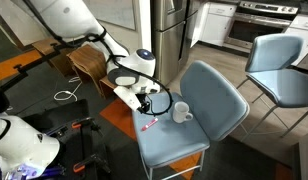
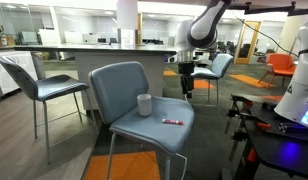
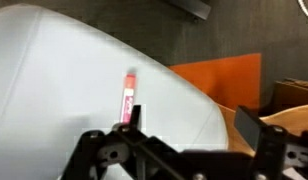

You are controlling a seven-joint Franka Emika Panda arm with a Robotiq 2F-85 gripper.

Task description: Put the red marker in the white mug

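The table [image 1: 179, 145], here a blue-grey padded chair seat with a curved back, carries both task things. The white Franka arm hangs its black claw [image 1: 146, 97] above the seat's edge, jaws spread wide and holding nothing; the wrist view shows the claw [image 3: 189, 125] open with the seat [image 3: 54, 80] beneath. The small plain white ceramic mug [image 1: 181, 114] stands upright near the backrest. The short thin red marker [image 1: 148, 124] lies flat on the seat, apart from the mug and just beside the claw.

I judge this to be the reach toward the marker, with no grasp made yet. In the wrist view the marker [image 3: 127, 100] sits off to 1 side, ahead of 1 finger, so the next move calls for centring over it, lowering and closing across its thin body.

Nearby, a 2nd blue chair [image 1: 279, 65] stands well apart and an orange floor mat [image 3: 224, 80] lies below. Nothing blocks the path; the curved seat could let the marker roll.
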